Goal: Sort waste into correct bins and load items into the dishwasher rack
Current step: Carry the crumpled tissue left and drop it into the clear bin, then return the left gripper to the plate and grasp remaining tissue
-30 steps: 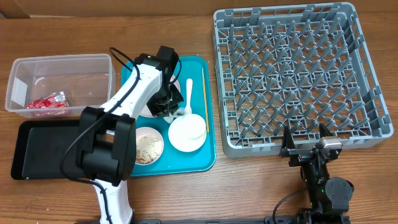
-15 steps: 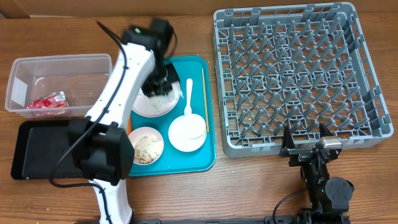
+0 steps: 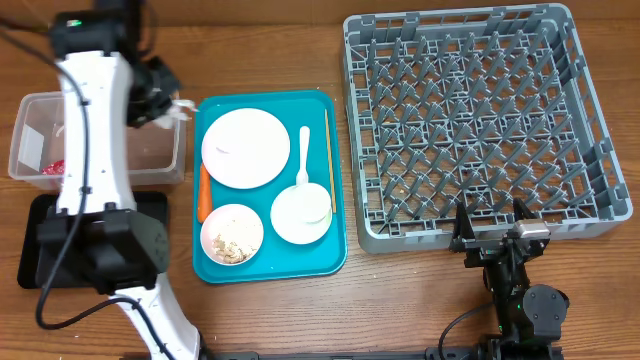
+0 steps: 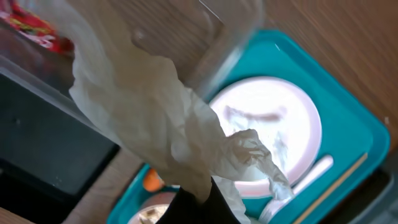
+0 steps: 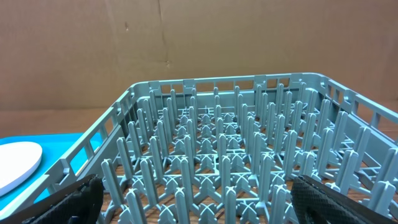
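Nearest the base, your right claw (image 3: 490, 233) sits released, jaws wide, over the grey rack's (image 3: 470, 120) front wall. It holds nothing.

On the teal tray (image 3: 215, 272), the front bowl (image 3: 232, 234) contains beige food scraps, and the white bowl (image 3: 300, 213) beside it looks empty. A carrot (image 3: 204, 192) lies along the tray's left edge. Behind the bowls are a white plate (image 3: 246, 148), a white utensil (image 3: 303, 155) and a chopstick (image 3: 329, 160).

A black tray (image 3: 40, 250) lies to the left, partly under your left arm.

Farther back, the left claw (image 4: 202, 202) is clenched on a crumpled tissue (image 4: 168, 124), holding it above the right end of the clear tub (image 3: 30, 110). Inside the tub lies a red wrapper (image 4: 34, 28) (its white print is too blurred to read).

The rack's pegs stand bare.
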